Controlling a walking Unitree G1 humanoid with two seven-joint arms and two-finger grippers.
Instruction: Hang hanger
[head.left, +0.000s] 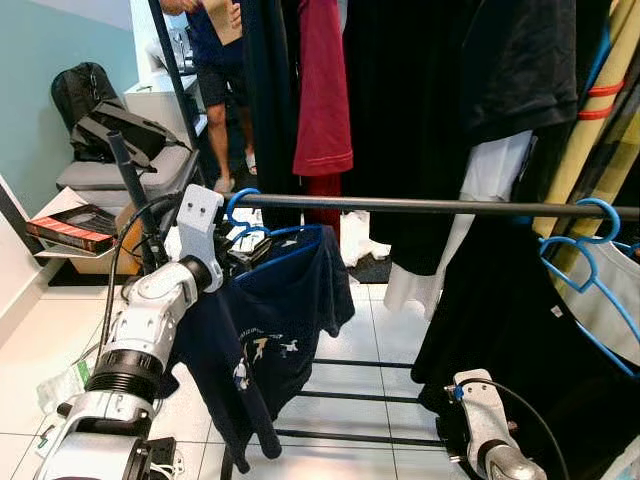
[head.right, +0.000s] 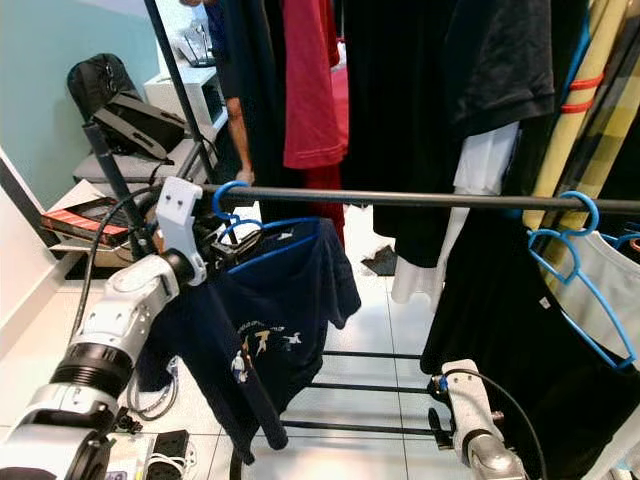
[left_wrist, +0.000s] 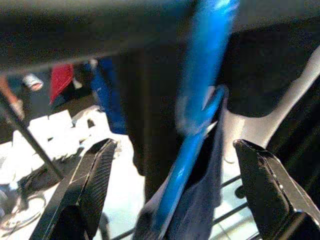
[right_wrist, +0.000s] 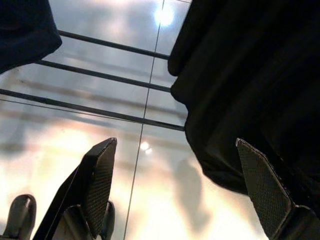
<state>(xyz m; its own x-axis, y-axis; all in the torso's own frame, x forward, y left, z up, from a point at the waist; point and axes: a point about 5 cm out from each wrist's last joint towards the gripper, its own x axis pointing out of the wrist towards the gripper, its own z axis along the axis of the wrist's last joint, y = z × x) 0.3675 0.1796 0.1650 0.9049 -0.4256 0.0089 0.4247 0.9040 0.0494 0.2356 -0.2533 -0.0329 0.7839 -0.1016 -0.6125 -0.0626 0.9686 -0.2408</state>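
From the left eye, the blue hanger (head.left: 262, 232) with its navy T-shirt (head.left: 270, 320) sits at the left end of the dark rail (head.left: 430, 207), its hook curled over the bar. The left gripper (head.left: 232, 243) is right at the hanger's neck, just under the rail, reaching in from the robot's left, so the hanger's long axis runs away from it to the right and slightly up. The right gripper's arm hangs low by the black clothes, well apart from the hanger; the left arm is plainly the nearer one.

The right eye shows the same: the hook (head.right: 228, 197) appears to rest on the rail, with the wrist just beside it.

Looking along the left wrist, the two black fingers (left_wrist: 87, 185) stand spread wide, and the blue hanger runs up between them without touching either, meeting the rail overhead. I judge the hanger is already borne by the bar, so the next move is a straight pull back along the fingers' own line.

Along the right wrist, the fingers (right_wrist: 97, 182) are likewise spread, holding nothing, over the tiled floor (right_wrist: 150, 200).
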